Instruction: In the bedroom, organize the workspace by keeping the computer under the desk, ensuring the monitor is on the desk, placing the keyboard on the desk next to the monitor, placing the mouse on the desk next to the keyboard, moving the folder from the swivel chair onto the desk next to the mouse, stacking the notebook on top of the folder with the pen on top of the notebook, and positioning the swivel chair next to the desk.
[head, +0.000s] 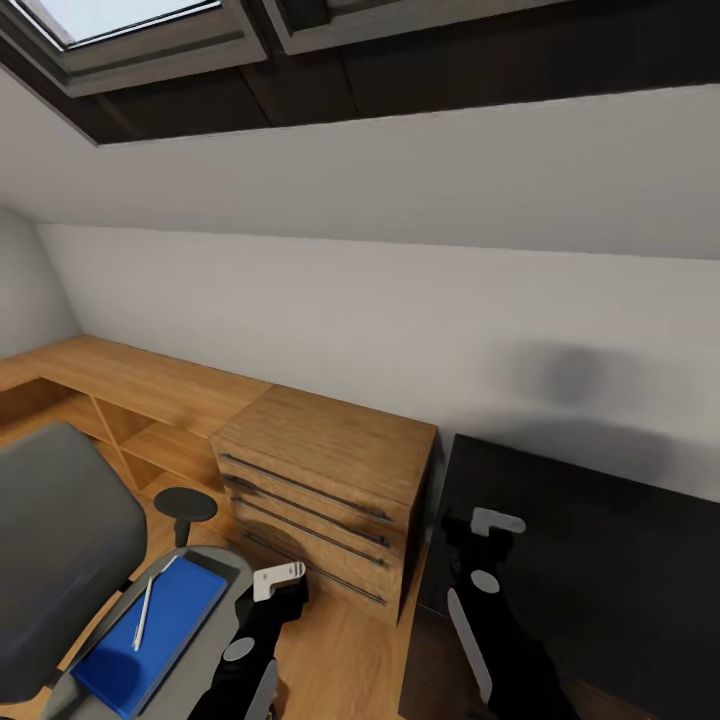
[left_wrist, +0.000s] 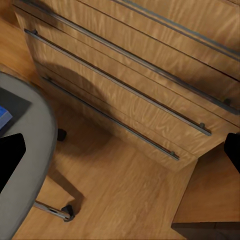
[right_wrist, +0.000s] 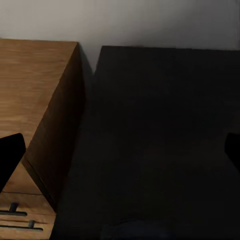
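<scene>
The thin bright blue folder (head: 150, 632) lies at seven o'clock on the grey padded swivel chair (head: 60, 560), awaiting transfer to the glossy black desk (head: 600, 560) at four o'clock, so both the left gripper (left_wrist: 120, 150) and right gripper (right_wrist: 120, 150) hang empty, fingers apart.

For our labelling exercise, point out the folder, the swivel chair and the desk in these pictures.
folder (head: 150, 635), head view, on its blue cover beside the pen.
swivel chair (head: 60, 540), head view, on the grey padded back.
desk (right_wrist: 165, 135), right wrist view, on the bare black top.
</scene>
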